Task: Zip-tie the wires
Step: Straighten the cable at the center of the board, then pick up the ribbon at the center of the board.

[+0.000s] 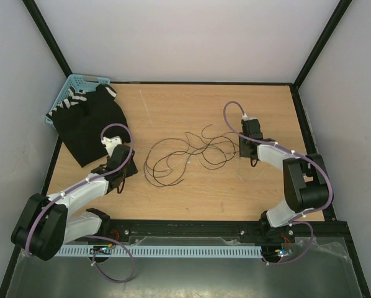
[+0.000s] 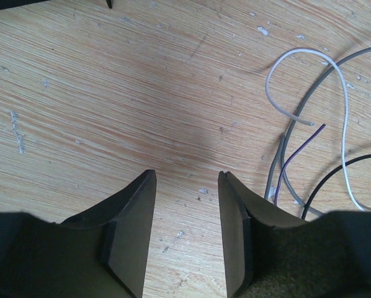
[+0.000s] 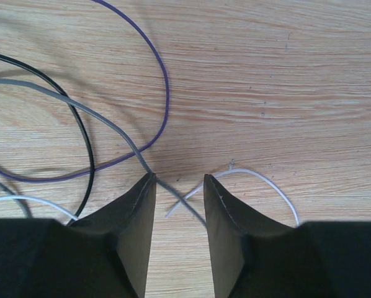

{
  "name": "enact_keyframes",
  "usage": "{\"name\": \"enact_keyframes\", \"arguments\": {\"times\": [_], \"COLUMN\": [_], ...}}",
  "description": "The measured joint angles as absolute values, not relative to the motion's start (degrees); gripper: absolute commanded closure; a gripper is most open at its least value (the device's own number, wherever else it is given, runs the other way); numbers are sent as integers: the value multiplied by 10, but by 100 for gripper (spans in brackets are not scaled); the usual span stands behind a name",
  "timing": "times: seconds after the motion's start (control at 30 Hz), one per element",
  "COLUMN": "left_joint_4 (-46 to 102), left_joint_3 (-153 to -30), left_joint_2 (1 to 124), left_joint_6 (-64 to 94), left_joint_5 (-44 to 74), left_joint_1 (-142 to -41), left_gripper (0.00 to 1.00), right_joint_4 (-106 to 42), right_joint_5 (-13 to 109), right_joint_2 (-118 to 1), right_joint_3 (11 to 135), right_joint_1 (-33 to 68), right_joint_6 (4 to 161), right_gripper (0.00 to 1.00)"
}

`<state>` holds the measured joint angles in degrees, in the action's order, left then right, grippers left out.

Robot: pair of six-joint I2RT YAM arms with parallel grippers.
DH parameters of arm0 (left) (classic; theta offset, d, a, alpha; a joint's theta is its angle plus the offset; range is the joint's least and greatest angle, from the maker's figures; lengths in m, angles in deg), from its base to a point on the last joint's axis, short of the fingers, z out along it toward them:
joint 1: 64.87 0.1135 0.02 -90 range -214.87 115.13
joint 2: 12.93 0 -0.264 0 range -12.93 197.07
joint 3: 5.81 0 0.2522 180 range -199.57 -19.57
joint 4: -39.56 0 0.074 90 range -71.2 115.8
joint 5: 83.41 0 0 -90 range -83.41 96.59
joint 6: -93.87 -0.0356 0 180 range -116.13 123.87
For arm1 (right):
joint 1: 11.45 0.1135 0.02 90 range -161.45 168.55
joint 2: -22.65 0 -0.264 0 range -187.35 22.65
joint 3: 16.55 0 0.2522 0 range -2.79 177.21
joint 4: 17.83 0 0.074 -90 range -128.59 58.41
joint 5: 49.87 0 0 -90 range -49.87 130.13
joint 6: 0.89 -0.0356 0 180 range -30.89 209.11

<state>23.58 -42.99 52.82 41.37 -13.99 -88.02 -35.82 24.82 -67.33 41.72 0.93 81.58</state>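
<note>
Two arms reach in from the near edge in the top view, one at each side of the wires (image 1: 185,155), which lie in a loose tangle in the middle of the table (image 1: 173,105). The left arm lies low, stretched forward and to the right. The left gripper (image 1: 121,170) is just beside the near corner of the cloth (image 1: 89,121) and near the tangle's left edge. The right arm folds at the elbow with its forearm running leftward, and the right gripper (image 1: 249,149) points down at the tangle's right edge. From up here we cannot tell how wide either pair of fingers stands.

In the left wrist view we see the left gripper's fingers (image 2: 133,230) apart, with only bare wood between them. They hold and touch nothing. The wires lie off to the right of them: a looped white strand (image 2: 345,124), with grey, purple and black strands beside it.

In the right wrist view the right gripper's fingers (image 3: 136,230) are likewise apart. A grey strand (image 3: 179,200) runs slantwise through the gap and, as far as we can tell, touches the tip of the finger at the left of the view. The gap is far wider than the strand, so it is not clamped. The loose end of a white strand lies in the gap too. A purple strand (image 3: 167,93) and a black strand (image 3: 86,143) curve off to the left.
</note>
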Motion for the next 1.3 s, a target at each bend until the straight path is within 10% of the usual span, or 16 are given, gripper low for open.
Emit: {"name": "enact_keyframes", "arguments": {"times": [0.47,0.83,1.3], "left_joint_4": [206,194,112], "left_joint_3": [-459,-686,-1043], "left_joint_2": [389,537,947], "left_joint_6": [390,322,263], "left_joint_5": [-106,-18,22], "left_joint_1": [-847,-768,-752], "left_gripper": [2,2,25], "right_joint_4": [-378,-311,-284], "right_joint_5": [294,340,383], "right_joint_2": [-519,-373,-372], "right_joint_3": [417,353,322], "right_joint_1": [9,9,9], "right_joint_6": [816,813,788], "right_gripper": [1,1,1]}}
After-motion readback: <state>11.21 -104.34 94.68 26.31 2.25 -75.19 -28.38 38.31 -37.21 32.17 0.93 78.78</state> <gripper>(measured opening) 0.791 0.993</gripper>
